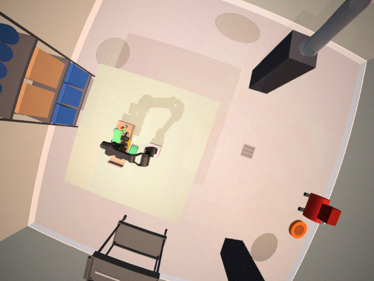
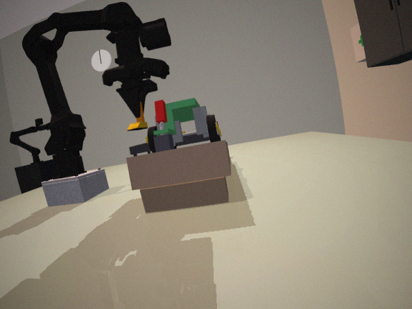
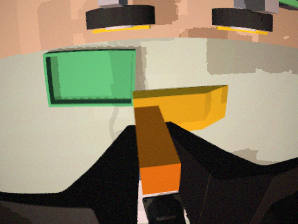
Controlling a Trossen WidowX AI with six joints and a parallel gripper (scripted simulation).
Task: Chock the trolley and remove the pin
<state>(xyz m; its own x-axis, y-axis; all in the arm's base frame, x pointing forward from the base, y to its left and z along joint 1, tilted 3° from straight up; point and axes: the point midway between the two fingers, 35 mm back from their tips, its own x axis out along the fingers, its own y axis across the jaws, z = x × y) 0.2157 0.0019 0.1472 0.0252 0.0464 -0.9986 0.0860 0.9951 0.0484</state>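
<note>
With my black claw point(image 2: 139, 116) point(image 3: 149, 131) I pinch the orange handle of the yellow chock point(image 2: 137, 125) point(image 3: 192, 110), above the bench point(image 1: 132, 195) point(image 2: 312, 208) point(image 3: 25, 150).

Trolley point(image 1: 117, 135) point(image 2: 183, 104): green body, black wheels, yellow hubs. Beside it, chock point(image 1: 128, 143) point(image 2: 138, 125) point(image 3: 187, 110): yellow, orange handle. Stop pin point(image 1: 122, 127) point(image 2: 160, 111) at its end: red head. Ramp point(image 1: 129, 126) point(image 2: 180, 165) under it: plain pinkish brown.
</note>
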